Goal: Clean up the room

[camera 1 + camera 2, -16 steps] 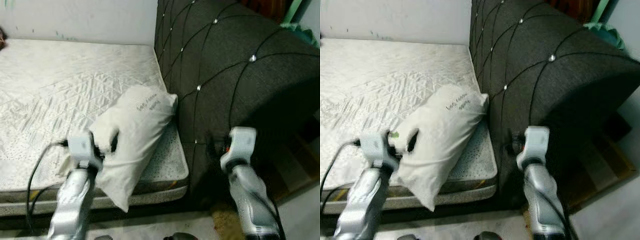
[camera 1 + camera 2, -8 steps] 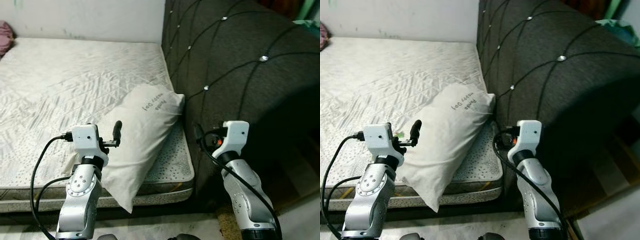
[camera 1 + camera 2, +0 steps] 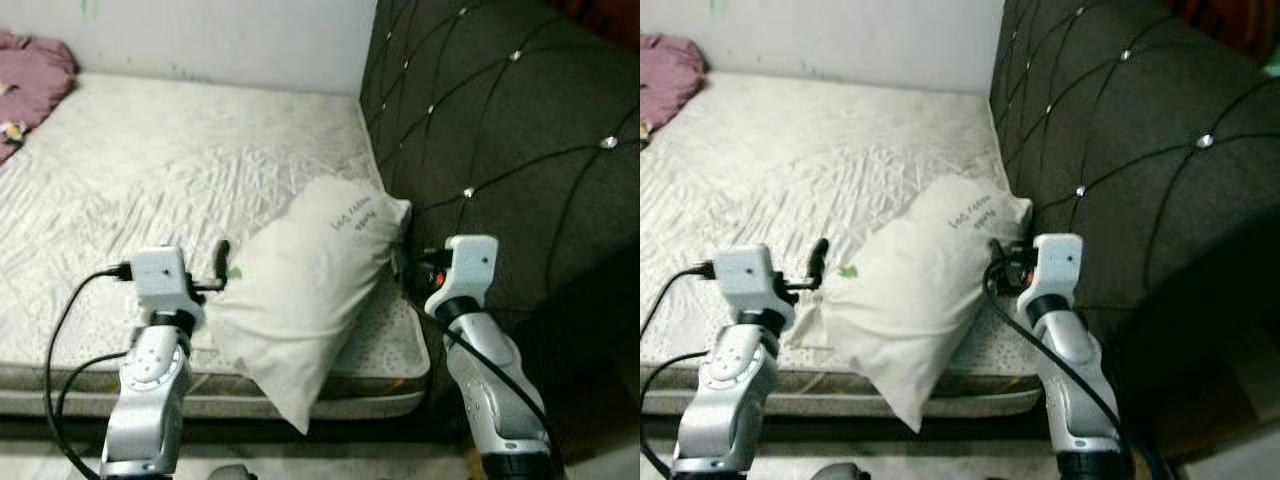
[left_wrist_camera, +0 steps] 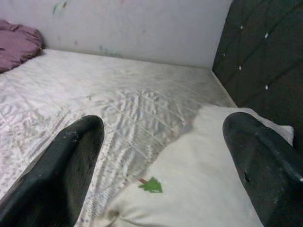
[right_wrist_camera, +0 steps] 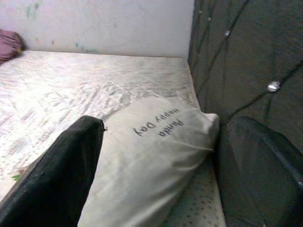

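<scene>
The left gripper [image 3: 222, 268] has let go of the soft white rectangular pillow [image 3: 310, 290]; both spread grippers flank it, regrasp likely

Your pillow [image 3: 310, 300]: matt off-white cloth, soft and creased, dark printed lettering on one face. Mattress [image 3: 150, 190]: quilted pale fabric, faint sheen, stitched diamond pattern, speckled along the edge. Headboard [image 3: 500, 130]: dark coarse-weave upholstery, tufted, with shiny studs, probably metal. Both arms: brushed silver metal; left tool [image 4: 161, 161] fingers [image 4: 71, 161] matt black, slightly rubbery-looking. Pink cloth [image 3: 35, 75] bunched at the far corner.
</scene>
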{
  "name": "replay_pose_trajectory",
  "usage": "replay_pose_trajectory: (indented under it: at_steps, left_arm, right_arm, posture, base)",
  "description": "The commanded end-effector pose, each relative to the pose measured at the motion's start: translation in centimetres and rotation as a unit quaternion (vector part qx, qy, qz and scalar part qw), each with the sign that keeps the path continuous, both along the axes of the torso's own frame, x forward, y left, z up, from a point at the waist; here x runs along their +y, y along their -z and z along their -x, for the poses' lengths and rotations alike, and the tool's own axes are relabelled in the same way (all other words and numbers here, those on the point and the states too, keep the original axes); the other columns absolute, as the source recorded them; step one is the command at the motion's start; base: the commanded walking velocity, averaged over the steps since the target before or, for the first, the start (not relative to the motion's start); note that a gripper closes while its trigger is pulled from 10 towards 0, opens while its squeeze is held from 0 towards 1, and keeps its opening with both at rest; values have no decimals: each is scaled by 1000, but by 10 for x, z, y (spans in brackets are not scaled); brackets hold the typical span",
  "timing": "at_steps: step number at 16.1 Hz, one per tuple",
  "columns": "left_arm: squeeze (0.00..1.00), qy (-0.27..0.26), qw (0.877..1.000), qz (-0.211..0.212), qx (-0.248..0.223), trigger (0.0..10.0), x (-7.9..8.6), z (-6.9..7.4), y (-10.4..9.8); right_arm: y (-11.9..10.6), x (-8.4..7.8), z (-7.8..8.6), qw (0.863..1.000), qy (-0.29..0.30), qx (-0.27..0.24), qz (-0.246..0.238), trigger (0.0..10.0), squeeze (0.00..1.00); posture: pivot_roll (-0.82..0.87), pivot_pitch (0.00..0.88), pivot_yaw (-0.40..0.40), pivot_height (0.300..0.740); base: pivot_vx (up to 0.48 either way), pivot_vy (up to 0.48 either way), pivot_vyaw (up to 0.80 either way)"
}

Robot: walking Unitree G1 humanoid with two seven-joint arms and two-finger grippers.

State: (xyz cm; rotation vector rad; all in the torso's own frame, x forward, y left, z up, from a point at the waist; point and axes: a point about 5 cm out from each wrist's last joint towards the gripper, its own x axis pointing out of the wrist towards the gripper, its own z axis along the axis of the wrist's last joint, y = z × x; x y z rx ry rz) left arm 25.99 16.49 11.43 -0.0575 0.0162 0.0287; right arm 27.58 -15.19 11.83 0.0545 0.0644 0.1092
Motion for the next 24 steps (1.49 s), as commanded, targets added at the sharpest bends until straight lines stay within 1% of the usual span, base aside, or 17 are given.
replay_pose_trajectory:
  at_steps: [1,4,5,6,9,11,12,15,20,24]
  left_arm:
    - [0,3,1000,1,-10,10000,-5,-2,-4]
    - [0,-15,1000,-15,-16,10000,-2,-3,-12]
    - [0,-14,1000,-12,-18,10000,-1,-3,-16]
    - [0,-12,1000,-12,-18,10000,0,-2,-17]
    - [0,-4,1000,-20,-9,10000,0,0,-11]
    - [0,-1,1000,-15,-8,10000,-3,0,-11]
    - [0,5,1000,-10,-3,10000,-6,0,-9]
    - [0,8,1000,-3,3,10000,-9,0,-7]
    - [0,11,1000,1,5,10000,-10,-1,-7]
    - [0,11,1000,-2,-2,10000,-11,-2,-8]
  right_arm:
    - [1,-8,-1,1000,14,5,11,10000,0]
    - [-2,-6,-4,1000,15,3,6,10000,0]
    - [-5,-5,-4,1000,16,-2,8,10000,0]
    - [-5,-5,-4,1000,17,-1,8,10000,0]
    - [-1,-3,-3,1000,20,6,9,10000,0]
    - [0,-4,-3,1000,25,10,6,10000,0]
    - [4,-6,-2,999,34,18,-8,10000,0]
    - [4,-8,-2,999,38,19,-12,10000,0]
    - [4,-9,-2,999,40,21,-10,10000,0]
    - [4,-9,-2,999,39,20,-7,10000,0]
  posture:
    - [4,0,-58,740]
    - [-1,16,-58,740]
    - [9,35,-54,740]
    - [7,38,-57,740]
    - [2,41,-53,740]
    - [3,33,-56,740]
    - [1,32,-56,740]
    - [-2,29,-58,740]
    - [-4,29,-61,740]
    - [-7,23,-65,740]
  base:
    - [0,0,0]
    - [0,0,0]
    - [0,0,0]
    - [0,0,0]
    - [0,0,0]
    - [0,0,0]
    - [0,0,0]
    - [0,0,0]
    - [0,480,0]
    - [0,480,0]
